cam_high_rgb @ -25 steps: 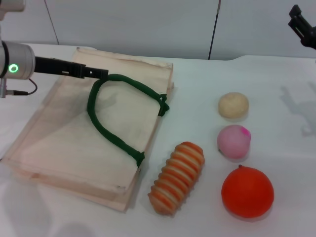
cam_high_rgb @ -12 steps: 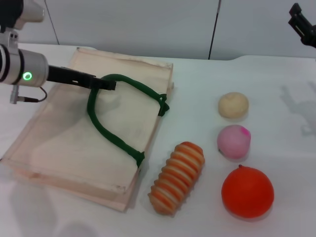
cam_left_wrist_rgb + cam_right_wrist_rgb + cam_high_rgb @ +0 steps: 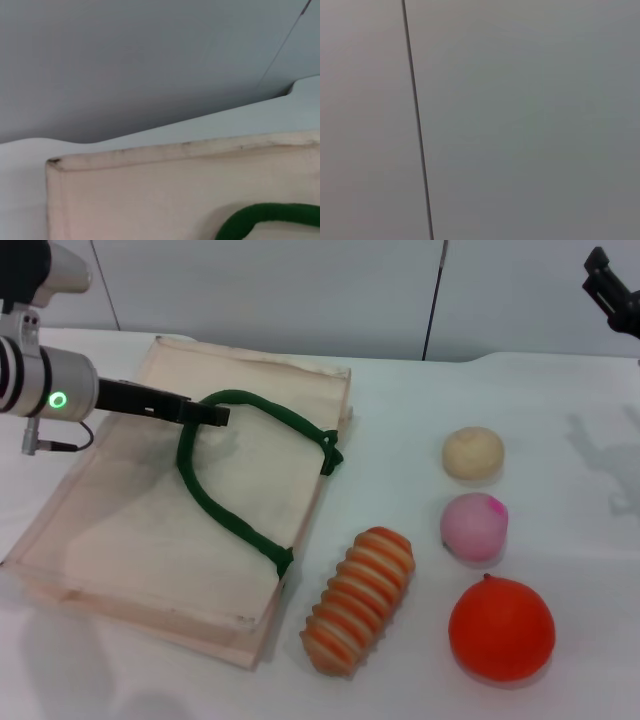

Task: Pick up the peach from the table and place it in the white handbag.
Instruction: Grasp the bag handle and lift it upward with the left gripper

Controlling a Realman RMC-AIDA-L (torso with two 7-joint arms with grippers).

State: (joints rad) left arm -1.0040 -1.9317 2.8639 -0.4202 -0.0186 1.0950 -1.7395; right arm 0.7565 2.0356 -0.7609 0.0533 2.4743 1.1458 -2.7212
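One peach [image 3: 474,526] on the desk [image 3: 400,430], between beige ball [image 3: 473,453] and orange [image 3: 501,629]. White handbag [image 3: 130,530] lies flat; left gripper [image 3: 215,415] at its green handle [image 3: 235,520], open, not gripping it. Right gripper [image 3: 612,292] raised far right, open.

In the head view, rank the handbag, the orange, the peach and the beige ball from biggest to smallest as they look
1. white handbag, by far the largest.
2. orange.
3. peach.
4. beige ball.
The peach and the beige ball look nearly alike, and the ball lies farther from the camera, so their order is unsure.
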